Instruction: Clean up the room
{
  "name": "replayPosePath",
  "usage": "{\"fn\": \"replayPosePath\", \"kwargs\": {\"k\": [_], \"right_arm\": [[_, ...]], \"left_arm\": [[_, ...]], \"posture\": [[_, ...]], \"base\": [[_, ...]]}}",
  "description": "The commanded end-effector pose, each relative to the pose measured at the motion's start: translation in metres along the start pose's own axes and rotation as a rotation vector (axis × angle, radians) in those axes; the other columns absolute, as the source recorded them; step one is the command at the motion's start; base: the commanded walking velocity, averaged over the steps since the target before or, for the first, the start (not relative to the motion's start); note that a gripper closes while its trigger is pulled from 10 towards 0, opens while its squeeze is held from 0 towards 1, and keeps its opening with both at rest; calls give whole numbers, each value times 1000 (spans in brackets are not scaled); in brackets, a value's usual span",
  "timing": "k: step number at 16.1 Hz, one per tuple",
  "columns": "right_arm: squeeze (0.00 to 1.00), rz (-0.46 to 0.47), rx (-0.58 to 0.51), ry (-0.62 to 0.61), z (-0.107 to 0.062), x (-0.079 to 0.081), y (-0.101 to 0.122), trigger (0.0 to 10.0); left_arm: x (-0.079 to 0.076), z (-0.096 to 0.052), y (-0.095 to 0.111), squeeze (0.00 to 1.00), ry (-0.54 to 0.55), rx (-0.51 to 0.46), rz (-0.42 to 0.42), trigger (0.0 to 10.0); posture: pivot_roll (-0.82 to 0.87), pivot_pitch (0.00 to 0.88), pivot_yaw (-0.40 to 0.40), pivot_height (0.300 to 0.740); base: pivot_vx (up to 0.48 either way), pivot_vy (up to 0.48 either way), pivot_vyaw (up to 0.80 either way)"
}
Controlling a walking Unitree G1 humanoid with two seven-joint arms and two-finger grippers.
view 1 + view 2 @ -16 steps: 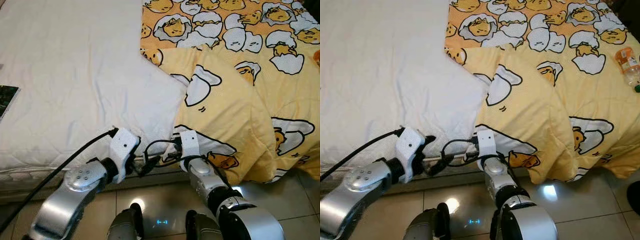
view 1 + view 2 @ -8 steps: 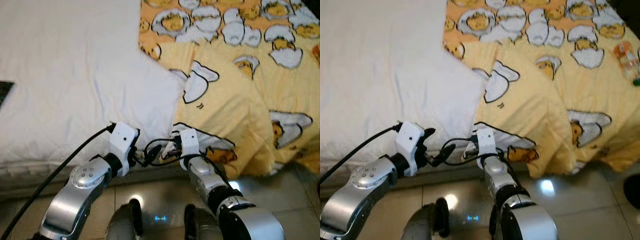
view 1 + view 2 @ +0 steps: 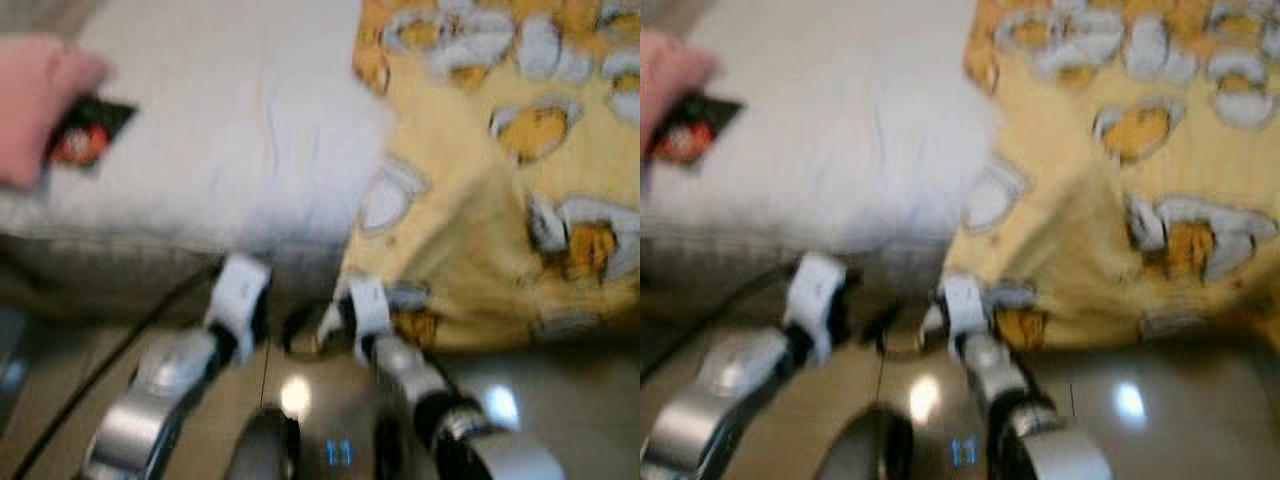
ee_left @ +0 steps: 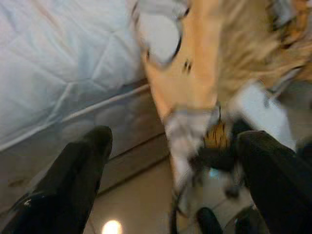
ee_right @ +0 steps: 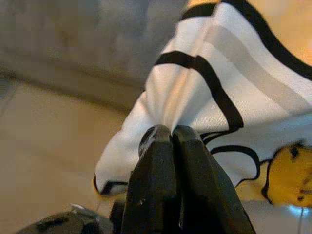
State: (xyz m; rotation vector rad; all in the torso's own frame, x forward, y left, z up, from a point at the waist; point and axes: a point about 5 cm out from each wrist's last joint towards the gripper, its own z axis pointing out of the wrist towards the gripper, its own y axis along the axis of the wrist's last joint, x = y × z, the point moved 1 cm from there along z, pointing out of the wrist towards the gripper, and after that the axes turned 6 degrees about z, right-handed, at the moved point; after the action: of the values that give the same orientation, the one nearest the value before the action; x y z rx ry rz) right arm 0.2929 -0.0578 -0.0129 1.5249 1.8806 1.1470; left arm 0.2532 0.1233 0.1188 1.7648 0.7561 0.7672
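right gripper clenched on yellow egg-print quilt corner | left gripper released beside it | white mattress | pink pillow

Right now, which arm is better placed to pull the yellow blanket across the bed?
Right. The right gripper is shut on the blanket corner; the left gripper is open and holds nothing.

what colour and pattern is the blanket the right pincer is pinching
Yellow blanket with white, black-outlined egg cartoons, clearest in the right wrist view, clamped by the right pincer.
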Motion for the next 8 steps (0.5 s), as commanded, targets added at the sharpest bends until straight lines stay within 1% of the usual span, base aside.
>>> {"fn": "replayPosePath", "kwargs": {"k": [1,3,4,5,6,7,8], "right_arm": [[0,-1,89,6,-4,1,-23,0],[0,-8,122,0,-6,-2,-31,0],[0,-30,164,7,-9,-4,-40,0],[0,-40,191,11,-11,-6,-46,0],[0,-71,198,-11,-12,-10,-48,0],[0,-73,179,5,-11,-9,-45,9333],[0,-90,165,18,-11,-8,-42,0]], "left_arm": [[-1,-3,-4,0,0,20,17,10000],[-2,-3,-6,0,1,27,27,10000],[-4,-2,-7,0,-2,32,35,10000],[-5,-2,-8,0,-3,35,39,10000],[-6,0,-10,0,1,45,53,10000],[-6,1,-11,0,3,46,55,10000],[-7,1,-11,0,1,46,55,10000]], "posture": [[70,243,42,740],[71,242,42,740],[69,240,41,740],[69,240,41,740],[67,236,39,740],[64,231,38,740],[62,227,37,740]], "base": [[0,0,0],[0,0,0],[0,0,0],[0,0,0],[0,0,0],[0,0,0],[0,0,0]]}}
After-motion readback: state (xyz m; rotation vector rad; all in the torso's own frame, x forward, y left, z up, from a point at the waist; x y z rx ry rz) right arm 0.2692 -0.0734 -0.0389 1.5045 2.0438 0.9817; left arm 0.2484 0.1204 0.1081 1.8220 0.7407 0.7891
